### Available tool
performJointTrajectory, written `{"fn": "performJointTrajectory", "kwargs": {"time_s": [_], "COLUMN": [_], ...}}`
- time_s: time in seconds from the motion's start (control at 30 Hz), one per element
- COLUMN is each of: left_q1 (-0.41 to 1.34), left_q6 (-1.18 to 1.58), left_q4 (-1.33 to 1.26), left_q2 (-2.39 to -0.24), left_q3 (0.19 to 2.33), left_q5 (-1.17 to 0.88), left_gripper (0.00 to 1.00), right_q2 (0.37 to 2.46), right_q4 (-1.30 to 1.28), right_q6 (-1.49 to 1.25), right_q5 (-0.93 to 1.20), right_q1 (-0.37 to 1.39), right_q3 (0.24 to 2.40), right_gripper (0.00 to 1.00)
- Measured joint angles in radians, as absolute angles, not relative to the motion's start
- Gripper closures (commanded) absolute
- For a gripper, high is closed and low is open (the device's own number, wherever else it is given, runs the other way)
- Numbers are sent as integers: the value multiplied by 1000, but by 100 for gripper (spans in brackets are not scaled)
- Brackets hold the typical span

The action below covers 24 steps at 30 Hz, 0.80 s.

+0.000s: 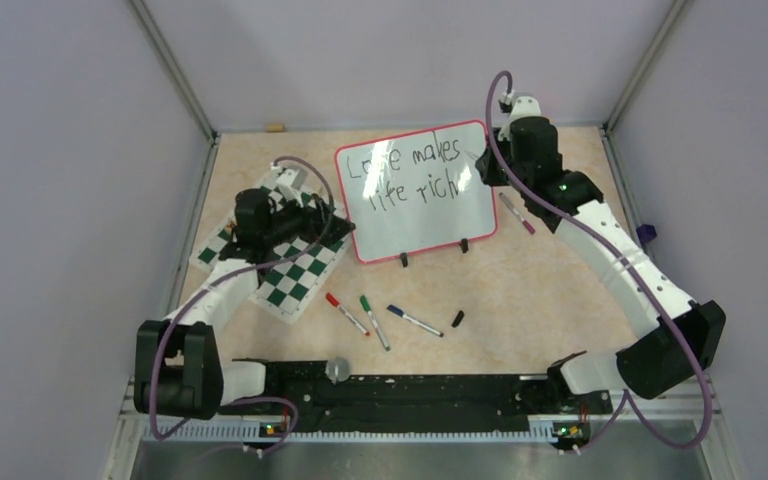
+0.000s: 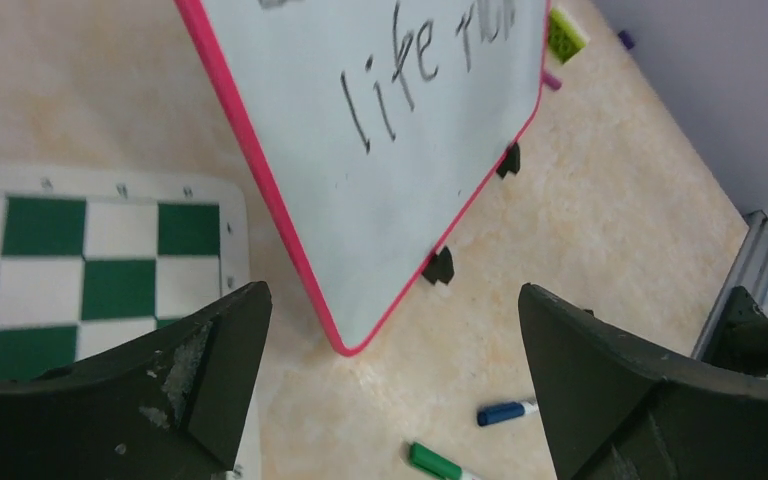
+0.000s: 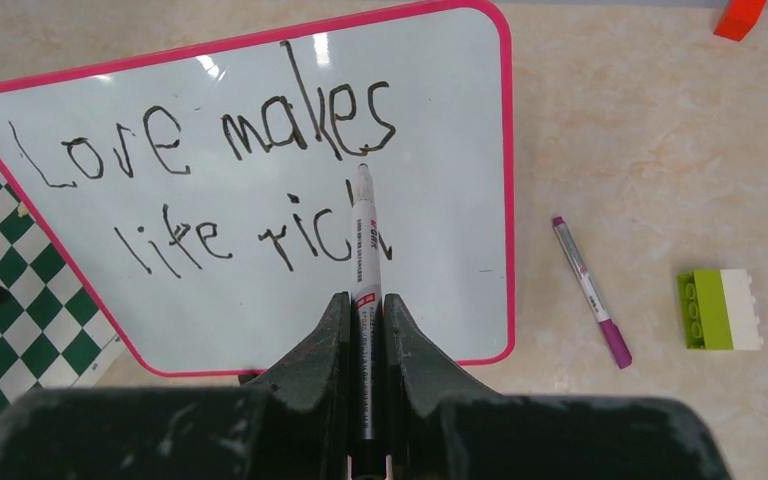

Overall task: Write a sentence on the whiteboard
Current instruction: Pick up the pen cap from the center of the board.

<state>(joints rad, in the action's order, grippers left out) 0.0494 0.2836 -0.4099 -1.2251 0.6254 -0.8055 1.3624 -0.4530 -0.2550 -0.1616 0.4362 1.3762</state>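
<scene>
The red-framed whiteboard (image 1: 430, 225) stands tilted on its two black feet at the back of the table. The sentence (image 3: 210, 190) on it reads "Love makes life rich" in two black lines. My right gripper (image 3: 365, 300) is shut on a white marker (image 3: 364, 240). The marker's tip points at the board between "makes" and the end of "rich"; whether it touches I cannot tell. My left gripper (image 2: 392, 290) hangs open and holds nothing, just off the whiteboard's (image 2: 380, 200) lower left corner. In the top view the left gripper (image 1: 335, 225) is at the board's left edge and the right gripper (image 1: 490, 165) at its right edge.
A green-and-white chequered mat (image 1: 290, 275) lies under the left arm. In front of the board lie a red marker (image 1: 346, 313), a green marker (image 1: 375, 321), a blue marker (image 1: 414, 320) and a black cap (image 1: 457, 319). Right of the board are a purple marker (image 3: 590, 290) and a green-and-white brick (image 3: 720, 310).
</scene>
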Motion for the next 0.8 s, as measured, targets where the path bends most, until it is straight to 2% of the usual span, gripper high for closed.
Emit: {"fn": "performJointTrajectory", "kwargs": {"time_s": [0.07, 0.17, 0.27, 0.37, 0.5, 0.8], "left_q1": [109, 252, 394, 419, 407, 408], "left_q6": [262, 263, 265, 274, 305, 441], "left_q4": [-173, 169, 332, 374, 435, 540], "left_q2": [-1264, -1298, -1229, -1064, -894, -817], "left_q3": [703, 810, 825, 778, 758, 735], "left_q5": [-707, -421, -162, -20, 66, 91], "left_gripper": [1, 1, 1, 1, 1, 1], "right_q2": [1362, 1361, 1354, 1343, 1328, 1279], "right_q4": [-456, -458, -458, -461, -467, -498], "right_q6": [-255, -255, -255, -254, -254, -255], "right_q5": [-159, -157, -156, -155, -157, -172], "right_q1": [436, 436, 436, 436, 436, 436], "right_q3": [1376, 1376, 1376, 1375, 1375, 1353], "right_gripper": [100, 100, 100, 100, 100, 100]}}
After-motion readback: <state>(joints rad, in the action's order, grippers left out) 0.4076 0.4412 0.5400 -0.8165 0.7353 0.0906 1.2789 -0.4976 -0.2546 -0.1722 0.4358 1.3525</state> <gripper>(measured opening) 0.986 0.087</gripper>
